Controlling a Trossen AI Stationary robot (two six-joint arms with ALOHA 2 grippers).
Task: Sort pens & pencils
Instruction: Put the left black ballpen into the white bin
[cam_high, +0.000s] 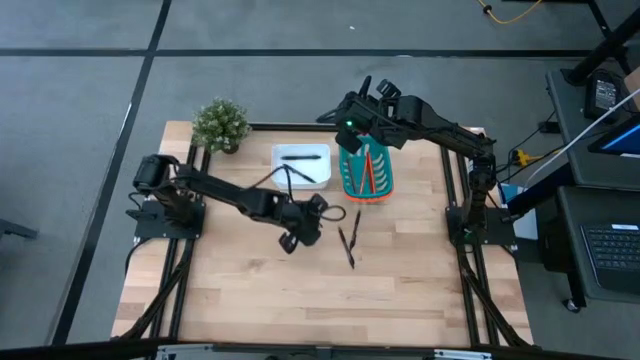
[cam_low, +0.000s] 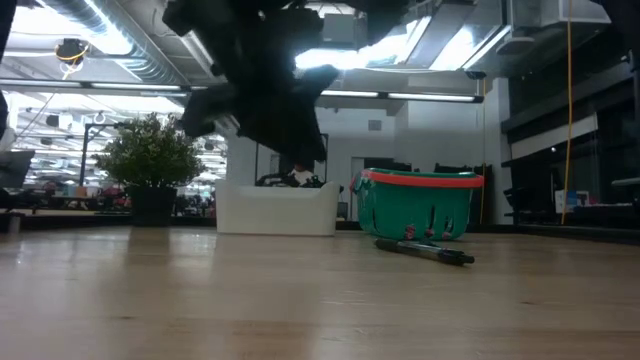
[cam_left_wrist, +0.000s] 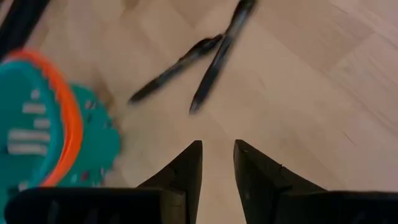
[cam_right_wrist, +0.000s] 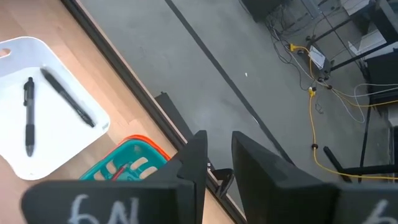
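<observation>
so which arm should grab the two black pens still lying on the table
Left. Its end effector hangs open just beside the two thin black pens on the wooden table. The right end effector is over the round teal basket, farther off.

2 pens (cam_left_wrist: 205, 59) lie beyond empty, parted fingers (cam_left_wrist: 186, 171).

Left claw (cam_high: 296, 240) low mid-table, fingers slightly apart, right claw (cam_right_wrist: 214, 155) raised, likewise.
</observation>
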